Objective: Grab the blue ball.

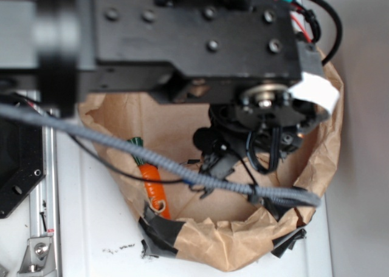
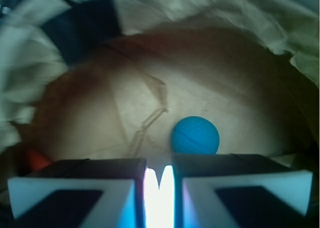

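The blue ball (image 2: 195,135), a small teal sphere with faint ribbed lines, rests on the brown paper floor in the wrist view. It lies just beyond my gripper (image 2: 159,164) and slightly right of the slit between the fingers. The fingers (image 2: 100,183) stand close together with only a narrow bright gap and nothing between them. In the exterior view my gripper (image 1: 243,148) hangs down inside the paper container, and the arm hides the ball.
A crumpled brown paper container (image 1: 231,243) patched with black tape (image 1: 159,231) surrounds the gripper. A toy carrot (image 1: 153,186) lies against its left wall, showing as an orange bit (image 2: 36,160). A grey cable (image 1: 121,144) crosses in front. A metal rail (image 1: 42,228) runs at left.
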Controlling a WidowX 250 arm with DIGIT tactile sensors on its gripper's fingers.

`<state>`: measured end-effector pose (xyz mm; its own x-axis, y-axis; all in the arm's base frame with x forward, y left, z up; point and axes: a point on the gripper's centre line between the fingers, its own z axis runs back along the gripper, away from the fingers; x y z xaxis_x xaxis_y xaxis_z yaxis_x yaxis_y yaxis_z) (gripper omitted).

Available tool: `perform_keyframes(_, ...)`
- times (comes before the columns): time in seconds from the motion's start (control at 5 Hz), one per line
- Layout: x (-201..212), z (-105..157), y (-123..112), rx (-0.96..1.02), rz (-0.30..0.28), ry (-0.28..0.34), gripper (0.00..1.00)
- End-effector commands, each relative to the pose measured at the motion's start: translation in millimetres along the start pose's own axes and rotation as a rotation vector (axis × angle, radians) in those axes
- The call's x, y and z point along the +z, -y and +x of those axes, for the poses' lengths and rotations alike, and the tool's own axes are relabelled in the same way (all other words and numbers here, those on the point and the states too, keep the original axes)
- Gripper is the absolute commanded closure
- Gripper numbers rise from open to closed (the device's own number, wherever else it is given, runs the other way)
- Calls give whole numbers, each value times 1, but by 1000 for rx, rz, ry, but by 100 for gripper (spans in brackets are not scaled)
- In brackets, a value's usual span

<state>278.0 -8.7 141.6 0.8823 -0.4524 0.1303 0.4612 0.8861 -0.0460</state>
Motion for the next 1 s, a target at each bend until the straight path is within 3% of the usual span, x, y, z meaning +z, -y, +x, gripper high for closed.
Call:
perform_keyframes(0.0, 38, 6, 22, -13, 63, 27, 52)
perform_keyframes(0.2, 3, -8, 4, 63, 2, 73, 0)
perform_keyframes(0.4, -21, -28, -16, -51, 90, -12, 0)
perform_keyframes(0.6, -51, -49, -14, -197, -11, -69, 0)
perform_keyframes(0.8, -73, -80, -15, -300, -62, -231, 0)
